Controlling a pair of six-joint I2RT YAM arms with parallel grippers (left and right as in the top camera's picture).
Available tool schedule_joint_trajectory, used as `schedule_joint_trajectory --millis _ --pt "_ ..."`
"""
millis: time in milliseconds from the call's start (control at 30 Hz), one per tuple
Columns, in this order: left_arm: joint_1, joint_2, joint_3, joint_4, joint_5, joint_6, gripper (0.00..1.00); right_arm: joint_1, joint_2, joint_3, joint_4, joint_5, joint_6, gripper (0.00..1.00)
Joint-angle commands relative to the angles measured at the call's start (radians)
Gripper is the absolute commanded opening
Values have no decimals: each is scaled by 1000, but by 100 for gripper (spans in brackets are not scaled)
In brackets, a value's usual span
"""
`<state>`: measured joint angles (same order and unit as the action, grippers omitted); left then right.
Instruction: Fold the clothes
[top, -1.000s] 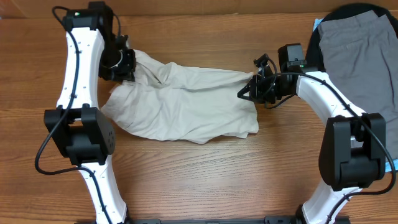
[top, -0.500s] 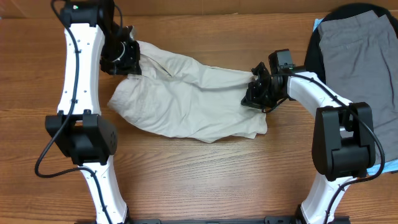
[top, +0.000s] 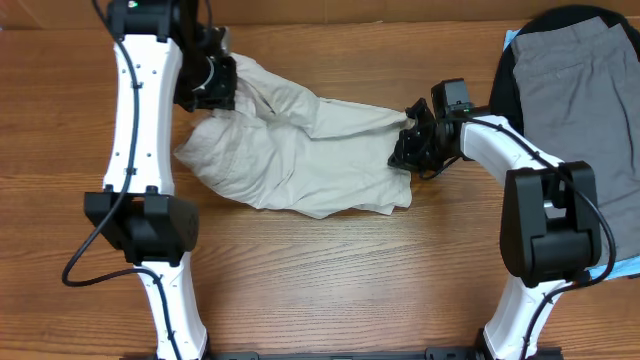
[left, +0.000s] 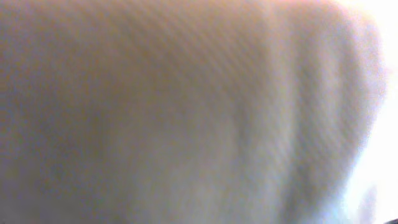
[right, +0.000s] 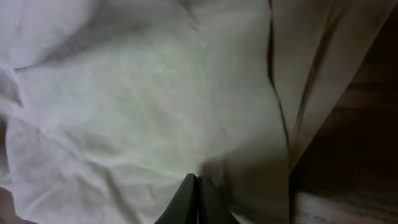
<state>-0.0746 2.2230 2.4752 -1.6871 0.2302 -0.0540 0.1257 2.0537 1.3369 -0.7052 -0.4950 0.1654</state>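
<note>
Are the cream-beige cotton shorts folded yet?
Not folded: the cream-beige cotton shorts lie crumpled, stretched between the left gripper and right gripper.

Left wrist view: the cream shorts (left: 186, 112) are filling the whole picture as a blur, and no seam or edge is showing clearly.
Left end effector (top: 213, 85): its fingertips are disappearing into the cloth folds in the overhead view.
Right end effector (right: 198, 199): the bottom edge is cutting it off, and only the dark tips, pressed together, are showing.
Grey shorts (top: 580, 90): the right edge is cutting them off.
Black garment (top: 503, 85): the grey shorts are covering most of it.
Blue thing (top: 511, 38): only strips are peeking out, too small to name.
</note>
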Motion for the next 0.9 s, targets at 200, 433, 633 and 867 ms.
schedule_joint_trajectory --millis 200,433,633,867 --pt "-180 -52 27 42 14 -263 4 -16 34 8 0 16 23 4" --pt "-346 -49 -26 195 12 -380 6 -17 34 8 -5 16 22 4" --pt "-425 -35 -128 362 6 -473 15 -18 34 8 -7 16 22 4" --pt "-452 -35 -303 543 11 -587 31 -78 -8 42 -26 -126 22 4"
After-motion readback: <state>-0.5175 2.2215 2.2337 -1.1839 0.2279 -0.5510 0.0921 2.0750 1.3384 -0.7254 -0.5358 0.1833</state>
